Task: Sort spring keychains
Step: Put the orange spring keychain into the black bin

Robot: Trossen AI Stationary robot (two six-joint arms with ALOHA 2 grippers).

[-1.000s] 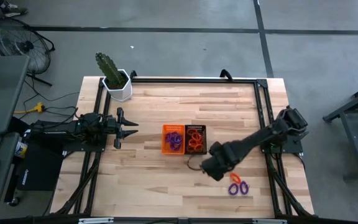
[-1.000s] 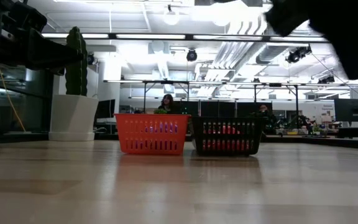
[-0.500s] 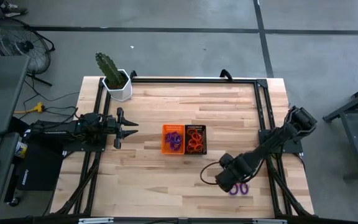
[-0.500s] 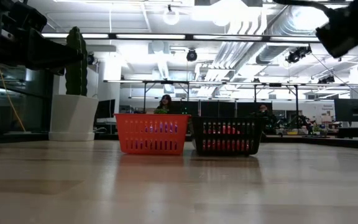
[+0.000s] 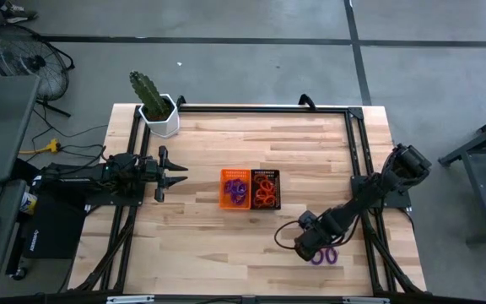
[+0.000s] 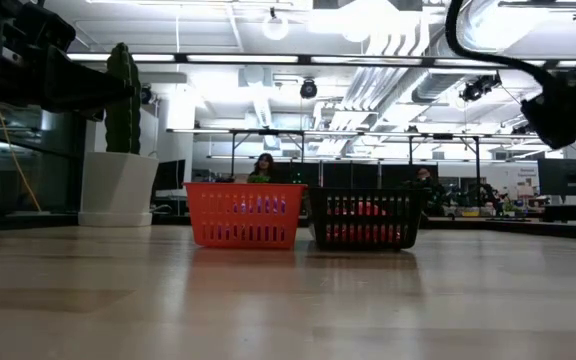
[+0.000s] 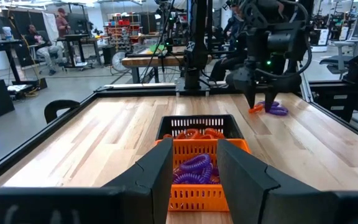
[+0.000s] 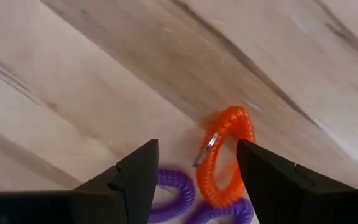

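Now the right gripper (image 8: 194, 171) hangs over the desk (image 5: 201, 245), fingers spread wide around an orange keychain (image 8: 222, 152) lying against a purple keychain (image 8: 185, 202). The orange bin (image 5: 234, 187) and black bin (image 5: 266, 187) sit mid-desk. The left gripper (image 7: 193, 171) waits apart, open.

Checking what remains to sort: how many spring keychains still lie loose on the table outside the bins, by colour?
Orange keychain: 1
Purple keychain: at least 1; the right gripper hides part of the purple coils, so 2 is possible
Total loose: at least 2
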